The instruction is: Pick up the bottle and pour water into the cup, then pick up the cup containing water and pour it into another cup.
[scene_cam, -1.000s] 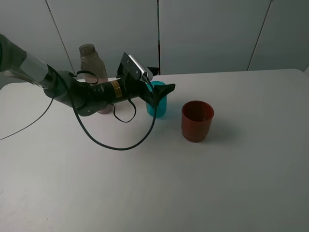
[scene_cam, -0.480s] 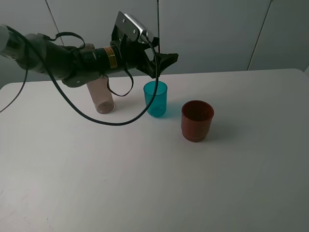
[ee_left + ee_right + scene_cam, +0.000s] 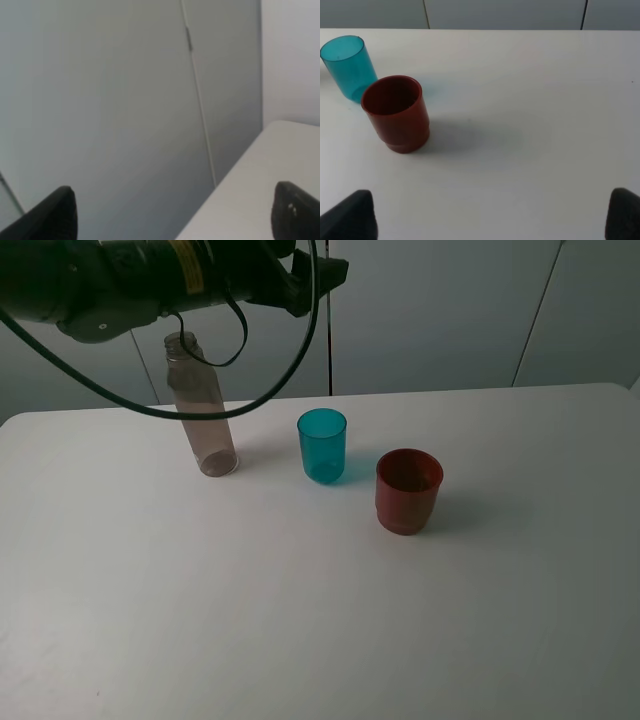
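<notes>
We found all three task things standing upright on the white table (image 3: 480, 620) and none of them held. The bottle (image 3: 201, 410) stood at about ten o'clock from the table's middle, the teal cup (image 3: 322, 445) near twelve o'clock, just beside the red-brown cup (image 3: 408, 489), which sat at the teal one's four o'clock; the two cups were close but apart.

Our left gripper (image 3: 172, 212) hung high above the teal cup, near the top edge of the overhead view, with its fingers (image 3: 55, 212) spread wide and nothing between them; its wrist camera looked only at the wall panels and a strip of table edge. Our right gripper (image 3: 492, 215) hovered over the bare table on the red-brown cup's far side, fingers (image 3: 350, 217) likewise wide apart and empty.

We could not tell whether the teal cup held water: it looked uniformly tinted. Nor could we tell whether the red-brown cup held any. So we judged the second pour uncertain, and the first pour too. With neither gripper on anything, we could not tell what the next need was.
</notes>
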Action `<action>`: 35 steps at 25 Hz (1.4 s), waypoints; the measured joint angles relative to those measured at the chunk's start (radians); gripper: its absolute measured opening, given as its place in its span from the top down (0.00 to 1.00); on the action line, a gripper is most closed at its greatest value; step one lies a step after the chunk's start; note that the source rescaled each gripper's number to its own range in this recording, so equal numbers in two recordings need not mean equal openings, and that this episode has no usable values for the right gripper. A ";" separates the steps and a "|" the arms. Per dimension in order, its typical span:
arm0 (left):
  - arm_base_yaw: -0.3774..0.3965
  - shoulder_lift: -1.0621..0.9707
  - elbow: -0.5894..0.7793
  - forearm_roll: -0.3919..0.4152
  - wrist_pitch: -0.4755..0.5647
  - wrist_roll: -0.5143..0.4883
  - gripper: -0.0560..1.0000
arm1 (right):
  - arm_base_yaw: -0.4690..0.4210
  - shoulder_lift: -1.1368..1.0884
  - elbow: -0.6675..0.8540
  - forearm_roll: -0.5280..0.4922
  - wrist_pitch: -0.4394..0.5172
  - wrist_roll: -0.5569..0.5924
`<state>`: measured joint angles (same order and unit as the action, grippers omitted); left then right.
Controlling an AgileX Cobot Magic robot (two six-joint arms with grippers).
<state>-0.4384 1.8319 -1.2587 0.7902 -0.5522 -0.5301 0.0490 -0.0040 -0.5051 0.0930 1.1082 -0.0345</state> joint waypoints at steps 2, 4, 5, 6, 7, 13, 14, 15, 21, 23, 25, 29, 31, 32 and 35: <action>0.000 -0.041 0.000 -0.070 0.068 0.049 0.06 | 0.000 0.000 0.000 0.000 0.000 0.000; 0.000 -0.086 0.000 -0.171 0.149 0.146 0.06 | 0.000 0.000 0.000 0.000 0.000 0.000; 0.002 -0.106 0.000 -0.220 0.183 0.196 0.06 | 0.000 0.000 0.000 0.000 0.000 0.000; 0.004 -0.121 0.000 -0.282 0.224 0.256 0.06 | 0.000 0.000 0.000 0.000 0.000 0.000; 0.009 -0.137 0.000 -0.347 0.265 0.312 0.06 | 0.000 0.000 0.000 0.000 0.000 0.000; 0.078 -0.229 0.000 -0.626 0.545 0.493 0.06 | 0.000 0.000 0.000 0.000 0.000 0.000; 0.095 -0.254 0.000 -0.657 0.602 0.501 0.06 | 0.000 0.000 0.000 0.000 0.000 0.000; 0.109 -0.280 0.000 -0.684 0.663 0.506 0.06 | 0.000 0.000 0.000 0.000 0.000 0.000; 0.228 -0.447 0.005 -0.784 1.045 0.514 0.06 | 0.000 0.000 0.000 0.000 0.000 0.000; 0.271 -0.519 0.038 -0.790 1.112 0.514 0.06 | 0.000 0.000 0.000 0.000 0.000 0.000; 0.320 -0.599 0.095 -0.790 1.139 0.512 0.06 | 0.000 0.000 0.000 0.000 0.000 0.000; 0.427 -0.796 0.238 -0.804 1.150 0.510 0.06 | 0.000 0.000 0.000 0.000 0.000 0.000; 0.481 -0.895 0.303 -0.811 1.170 0.510 0.06 | 0.000 0.000 0.000 0.000 0.000 0.000; 0.507 -0.948 0.327 -0.811 1.186 0.510 0.06 | 0.000 0.000 0.000 0.000 0.000 0.000; 0.541 -1.087 0.395 -0.806 1.275 0.510 0.06 | 0.000 0.000 0.000 0.000 0.000 0.000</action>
<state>0.1028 0.7448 -0.8638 -0.0163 0.7232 -0.0204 0.0490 -0.0040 -0.5051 0.0930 1.1082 -0.0345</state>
